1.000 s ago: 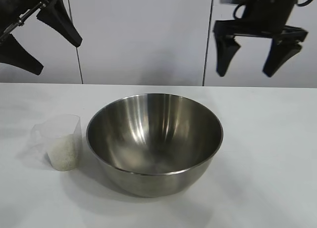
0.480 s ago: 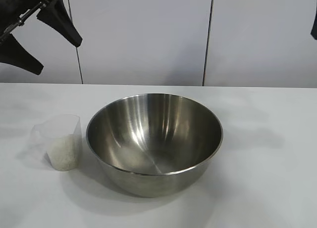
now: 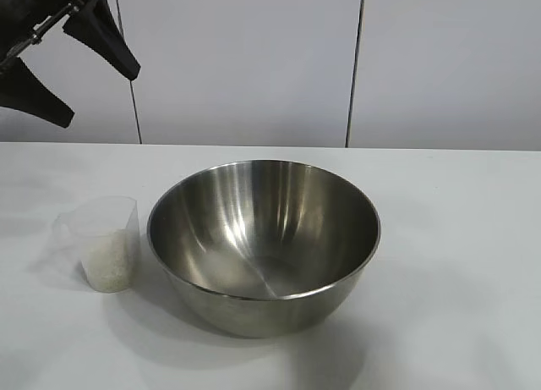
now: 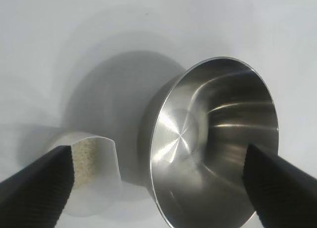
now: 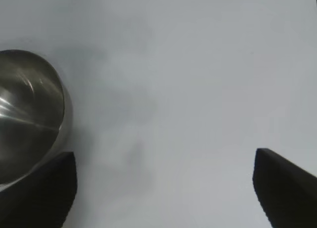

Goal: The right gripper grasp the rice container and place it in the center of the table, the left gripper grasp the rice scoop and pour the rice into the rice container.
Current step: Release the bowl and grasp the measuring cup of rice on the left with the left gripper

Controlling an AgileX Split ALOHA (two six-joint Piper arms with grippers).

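The rice container (image 3: 264,242), a wide shiny steel bowl, stands empty at the middle of the white table (image 3: 456,263). The rice scoop (image 3: 101,242), a clear plastic cup with rice (image 3: 108,259) in its lower part, stands just left of the bowl. My left gripper (image 3: 63,64) hangs open and empty high at the upper left, well above the scoop. In the left wrist view the bowl (image 4: 213,144) and scoop (image 4: 91,173) lie between its spread fingers (image 4: 34,188). My right gripper (image 5: 163,188) is out of the exterior view; its wrist view shows it open above bare table, the bowl (image 5: 27,114) off to one side.
A white panelled wall (image 3: 245,60) with dark vertical seams stands behind the table. Bare tabletop lies right of the bowl and along the front edge.
The right gripper, hanging open above the bowl's right side a second ago, has withdrawn out of the exterior view. The bowl, scoop and left gripper have not moved.
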